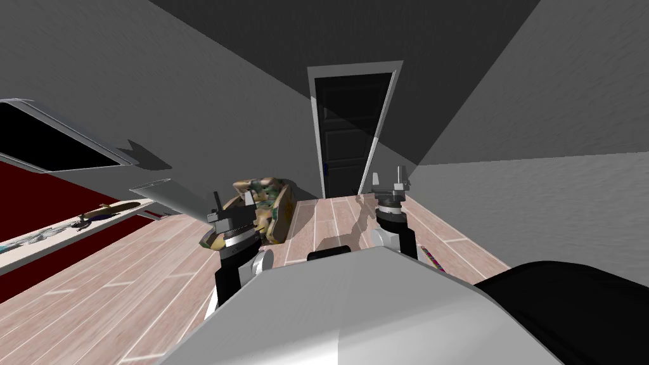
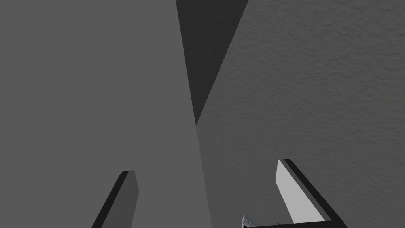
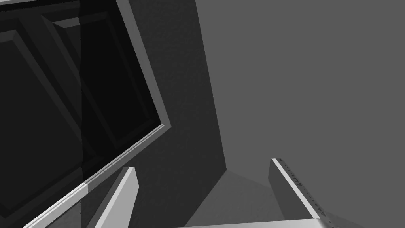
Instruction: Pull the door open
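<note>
Fingers apart: left gripper, right gripper | door dark, details indistinct

The door is standing straight ahead at the far end of the floor, between two walls. A chair is sitting on the floor left of the door, by the left wall. A counter is running along the far left. The left hand is hovering before the chair, and the right hand is hovering before the door's right edge.
</note>
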